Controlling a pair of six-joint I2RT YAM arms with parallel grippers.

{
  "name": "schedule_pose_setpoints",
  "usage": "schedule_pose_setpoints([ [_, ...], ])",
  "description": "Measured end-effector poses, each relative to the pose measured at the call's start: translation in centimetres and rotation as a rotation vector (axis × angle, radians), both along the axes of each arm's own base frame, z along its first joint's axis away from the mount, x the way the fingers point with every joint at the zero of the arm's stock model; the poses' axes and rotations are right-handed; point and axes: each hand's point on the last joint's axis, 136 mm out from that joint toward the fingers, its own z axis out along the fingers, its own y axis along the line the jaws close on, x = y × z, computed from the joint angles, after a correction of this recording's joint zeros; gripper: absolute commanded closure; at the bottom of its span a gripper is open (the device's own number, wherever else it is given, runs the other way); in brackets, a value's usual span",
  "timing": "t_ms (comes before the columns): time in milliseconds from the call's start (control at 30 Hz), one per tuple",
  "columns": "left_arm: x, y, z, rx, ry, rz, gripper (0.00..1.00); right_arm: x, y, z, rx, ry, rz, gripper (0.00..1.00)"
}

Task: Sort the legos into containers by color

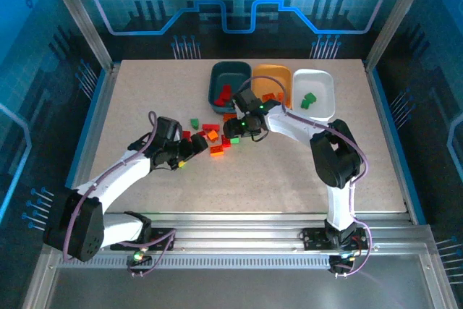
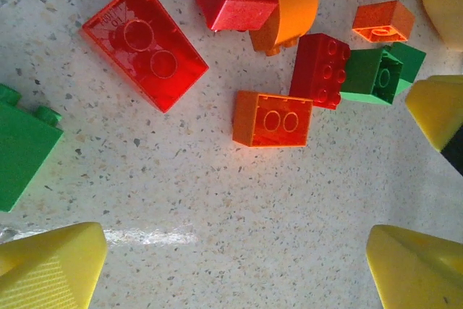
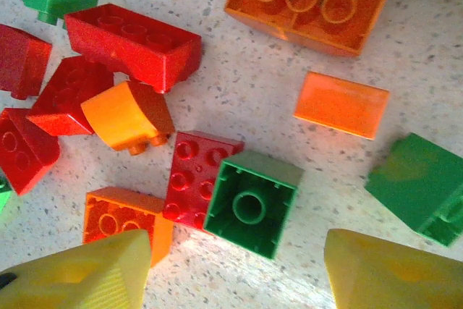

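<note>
We find bare desk (image 1: 239, 179) across the lower centre and the left and right margins of the top view, free to pass. The lego pile (image 1: 211, 134) clogs mid-frame, hemmed between left pincer (image 1: 194, 147) and right pincer (image 1: 233, 132). Three trays (image 1: 272, 69), side by side, wall the upper centre.
</note>
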Motion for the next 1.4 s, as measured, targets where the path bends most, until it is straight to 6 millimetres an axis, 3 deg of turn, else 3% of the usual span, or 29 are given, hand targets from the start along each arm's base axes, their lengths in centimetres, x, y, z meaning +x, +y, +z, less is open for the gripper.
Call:
schedule_pose_setpoints([
  [200, -0.2, 0.2, 0.0, 0.005, -0.006, 0.005, 0.05, 0.3, 0.4, -2.3, -0.013, 0.033, -0.015, 0.41],
  [300, -0.2, 0.3, 0.3, 0.006, -0.016, 0.007, 0.05, 0.4, 0.3, -3.4, -0.042, 0.043, -0.027, 0.50],
  [433, -0.2, 0.3, 0.4, 0.004, -0.021, 0.007, 0.05, 0.4, 0.0, -3.6, -0.066, 0.036, -0.042, 0.61],
  [633, -0.2, 0.3, 0.4, 0.004, -0.020, 0.007, 0.04, 0.3, -0.9, -2.1, -0.077, -0.007, -0.063, 0.64],
  [800, -0.2, -0.4, -0.3, 0.005, -0.003, -0.014, 0.04, 0.1, -2.6, 2.2, -0.070, -0.097, -0.075, 0.63],
  [900, -0.6, -2.6, -1.2, 0.001, 0.021, -0.082, 0.04, 1.3, -5.5, 5.9, -0.052, -0.176, -0.118, 0.63],
  [967, -1.1, -5.1, -1.7, 0.003, 0.040, -0.161, 0.04, 3.4, -9.5, 7.8, -0.045, -0.216, -0.202, 0.63],
  [1033, -1.3, -7.6, -1.7, 0.000, 0.041, -0.230, 0.05, 5.9, -15.0, 8.4, -0.053, -0.235, -0.324, 0.63],
  [1133, -1.5, -10.9, -0.9, -0.017, 0.015, -0.316, 0.04, 8.4, -23.4, 7.1, -0.093, -0.204, -0.503, 0.63],
  [1200, -1.5, -12.2, -0.3, -0.028, -0.003, -0.344, 0.04, 9.3, -27.0, 5.4, -0.119, -0.161, -0.573, 0.63],
  [1267, -1.3, -13.0, 0.1, -0.036, -0.014, -0.356, 0.04, 9.9, -28.9, 3.6, -0.127, -0.112, -0.604, 0.61],
  [1333, -1.1, -13.3, 0.2, -0.038, -0.016, -0.361, 0.03, 10.5, -29.9, 2.2, -0.131, -0.068, -0.617, 0.48],
  [1400, -0.9, -13.4, 0.2, -0.037, -0.015, -0.362, 0.01, 10.9, -30.4, 1.5, -0.127, -0.039, -0.622, 0.45],
])
